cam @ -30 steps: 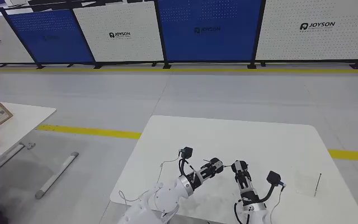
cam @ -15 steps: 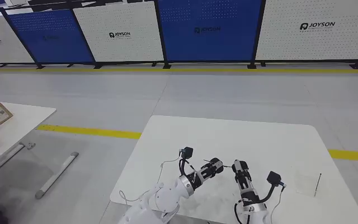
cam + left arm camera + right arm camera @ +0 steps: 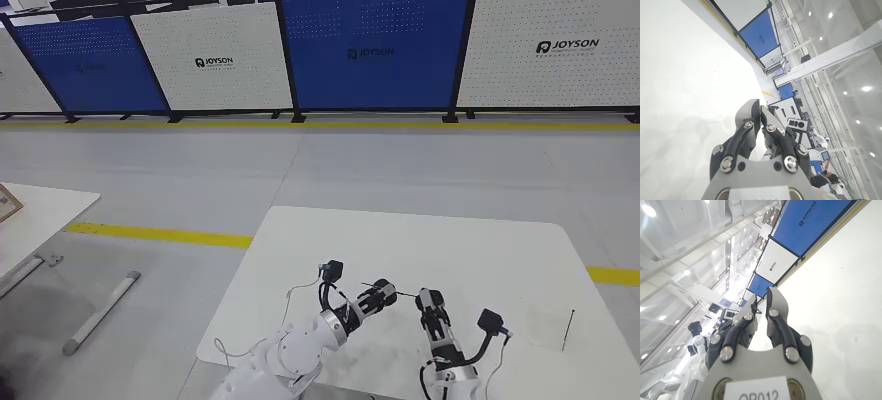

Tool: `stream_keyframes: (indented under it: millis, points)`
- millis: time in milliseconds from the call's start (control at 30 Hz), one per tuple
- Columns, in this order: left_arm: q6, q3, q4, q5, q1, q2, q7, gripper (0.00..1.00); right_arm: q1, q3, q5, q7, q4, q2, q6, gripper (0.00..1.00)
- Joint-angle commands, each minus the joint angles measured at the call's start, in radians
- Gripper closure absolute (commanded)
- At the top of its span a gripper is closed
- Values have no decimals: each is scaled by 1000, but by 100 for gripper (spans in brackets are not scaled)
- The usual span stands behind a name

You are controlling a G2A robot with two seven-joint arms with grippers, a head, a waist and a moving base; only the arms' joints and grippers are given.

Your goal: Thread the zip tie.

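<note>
Left gripper (image 3: 759, 107) jaws together, pinching thin black plastic zip tie (image 3: 751, 119). Right gripper (image 3: 762, 292) faces it, just beside. Black bit of tie sits at its tip; not clamped. Both hang above near edge of white rectangular table (image 3: 400, 240), tie bridging them. Step judged: lining tail up with head slot. Next move calls for fine, straight feed, no twist.

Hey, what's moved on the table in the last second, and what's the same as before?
The right gripper opened partway without moving away, while the left gripper barely shifted. The right one let go of the tie's end. The left gripper stays shut on the zip tie, and the table is unchanged.
</note>
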Motion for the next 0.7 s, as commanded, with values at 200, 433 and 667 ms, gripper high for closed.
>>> stream_keyframes:
  millis: [200, 433, 667]
  points:
    - [10, -2, 6, -10, -3, -3, 7, 100, 1, -4, -19, -1, 5, -2, 2, 82]
    - [10, -3, 7, -12, -4, -4, 3, 100, -1, -1, -18, -7, 8, -3, -6, 100]
    - [5, 0, 8, -8, -4, -5, 0, 100, -1, 2, -10, -8, 11, -4, -14, 100]
